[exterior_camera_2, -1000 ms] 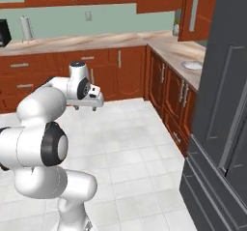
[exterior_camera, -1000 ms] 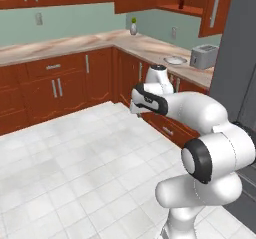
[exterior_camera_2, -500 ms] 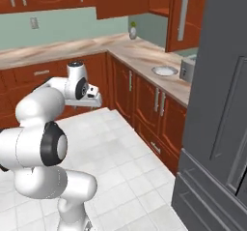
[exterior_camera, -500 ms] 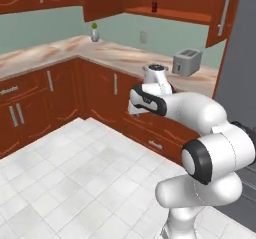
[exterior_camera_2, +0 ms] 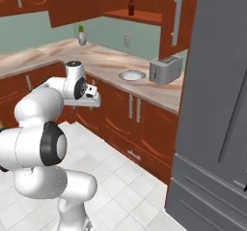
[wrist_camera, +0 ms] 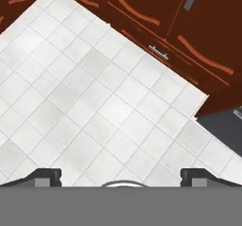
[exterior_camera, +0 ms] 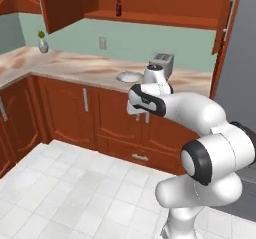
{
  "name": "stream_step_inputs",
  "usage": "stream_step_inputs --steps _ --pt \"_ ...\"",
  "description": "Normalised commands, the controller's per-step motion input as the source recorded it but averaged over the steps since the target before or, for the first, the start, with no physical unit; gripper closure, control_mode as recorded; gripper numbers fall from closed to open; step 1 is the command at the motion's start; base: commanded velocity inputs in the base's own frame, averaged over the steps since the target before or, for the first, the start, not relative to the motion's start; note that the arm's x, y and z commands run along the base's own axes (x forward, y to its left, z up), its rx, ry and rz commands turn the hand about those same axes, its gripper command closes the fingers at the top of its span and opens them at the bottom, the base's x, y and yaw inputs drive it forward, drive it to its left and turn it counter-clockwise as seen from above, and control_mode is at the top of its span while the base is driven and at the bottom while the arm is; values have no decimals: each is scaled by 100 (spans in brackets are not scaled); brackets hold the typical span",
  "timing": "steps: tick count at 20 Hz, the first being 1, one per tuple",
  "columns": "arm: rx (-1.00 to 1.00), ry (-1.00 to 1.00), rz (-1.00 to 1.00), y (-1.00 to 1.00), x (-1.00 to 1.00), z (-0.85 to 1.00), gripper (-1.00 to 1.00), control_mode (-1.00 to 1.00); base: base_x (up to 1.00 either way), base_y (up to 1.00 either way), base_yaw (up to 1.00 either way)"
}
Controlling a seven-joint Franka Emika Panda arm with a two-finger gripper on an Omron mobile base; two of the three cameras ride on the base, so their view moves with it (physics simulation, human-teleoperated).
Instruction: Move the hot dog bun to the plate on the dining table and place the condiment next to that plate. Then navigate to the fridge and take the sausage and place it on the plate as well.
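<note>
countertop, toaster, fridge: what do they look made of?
Countertop: looks like polished marble or stone, pinkish-beige with brown veining. Toaster: seems brushed metal, plain grey box with soft highlights, slots on top. Fridge: probably painted or matte steel, flat dark grey panels without gloss; the rendering leaves it open.

**Robot arm: white shell, dark joints**

Item: one arm [exterior_camera: 200, 118], glossy white, built of fat rounded segments, bulbous at the lower right of the left base view and at the lower left of the right base view. Joints: black rings set between the white shells, one broad dark band around the big elbow. Wrist: white cylinder with dark cap. Hand: flat white block edged in black. Finger tips [wrist_camera: 47, 175]: small, dark grey, squared.
</note>
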Motion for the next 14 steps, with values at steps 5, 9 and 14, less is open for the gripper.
stream_step_inputs --steps 5,9,14 --pt "0 0 0 0 0 0 -100 100 61 64 -56" --pt "0 0 0 0 0 0 -100 100 51 72 -53" --pt "0 0 0 0 0 0 -100 100 62 73 -52"
